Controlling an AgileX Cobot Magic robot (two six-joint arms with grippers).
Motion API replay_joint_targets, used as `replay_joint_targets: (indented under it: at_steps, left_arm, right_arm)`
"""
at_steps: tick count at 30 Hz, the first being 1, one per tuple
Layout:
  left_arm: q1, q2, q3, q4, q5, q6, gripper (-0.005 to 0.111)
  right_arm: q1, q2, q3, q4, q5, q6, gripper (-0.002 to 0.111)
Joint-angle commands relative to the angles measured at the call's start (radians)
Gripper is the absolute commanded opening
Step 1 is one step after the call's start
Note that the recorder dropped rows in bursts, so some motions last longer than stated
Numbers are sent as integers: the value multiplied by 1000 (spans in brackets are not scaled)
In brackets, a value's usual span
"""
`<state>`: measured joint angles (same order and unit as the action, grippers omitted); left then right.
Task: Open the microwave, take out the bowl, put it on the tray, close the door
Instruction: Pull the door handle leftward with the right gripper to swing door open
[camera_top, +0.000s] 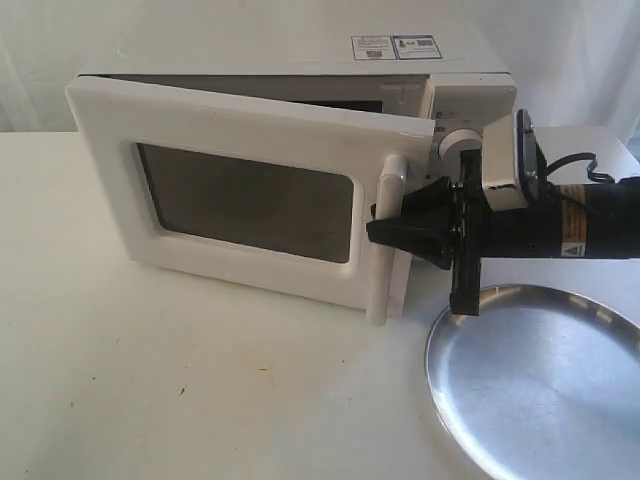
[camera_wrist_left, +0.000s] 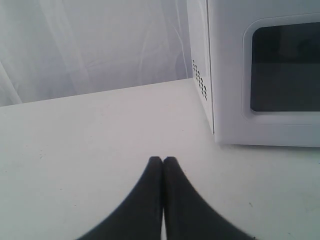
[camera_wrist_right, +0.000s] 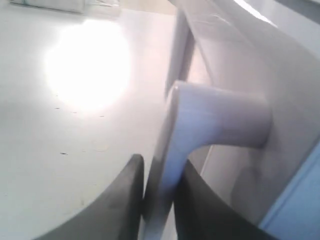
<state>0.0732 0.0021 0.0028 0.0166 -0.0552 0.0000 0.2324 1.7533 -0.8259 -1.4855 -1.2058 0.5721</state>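
1 microwave, 1 tray; right gripper clamps door handle, left gripper closed.

Black pincer, white camera box, black arm with warning sticker.

The exterior view looks from the front, slightly above the table. The microwave fills the upper frame and the tray is cropped at lower right. The left wrist view sits well above the table, facing the door from nearby. The right wrist view is tight against the handle, blurred. All three views share the door.
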Motion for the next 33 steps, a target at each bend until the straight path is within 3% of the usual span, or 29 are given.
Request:
replay_joint_targets:
  at_steps: [1, 12, 15, 19, 22, 24, 27, 30, 32, 33]
  left_arm:
    - [-4, -2, -3, -8, -4, 0, 0]
    - [-4, -2, -3, -8, -4, 0, 0]
    - [-4, -2, -3, -8, -4, 0, 0]
    - [-4, -2, -3, -8, -4, 0, 0]
    - [-4, -2, -3, -8, -4, 0, 0]
    - [-4, -2, -3, -8, -4, 0, 0]
    - [-4, -2, -3, -8, -4, 0, 0]
    - [-4, -2, -3, -8, -4, 0, 0]
    - [-4, -2, -3, -8, -4, 0, 0]
    - [-4, -2, -3, -8, -4, 0, 0]
  right_arm:
    - [-6, -19, 2, -84, -15, 43, 0]
    - [-14, -134, 33, -88, -2, 185, 1]
    - [-14, -145, 33, -101, 21, 248, 15]
    - [-14, -145, 40, -112, 25, 305, 46]
    - [-14, -147, 49, -127, 9, 332, 56]
    - [-14, -147, 49, -136, 7, 366, 55]
    - [-14, -147, 49, -168, -15, 376, 43]
    - [-14, -161, 51, -259, -15, 520, 14]
    - [-14, -181, 84, -259, -1, 539, 0]
    - [-14, -193, 104, -259, 41, 539, 0]
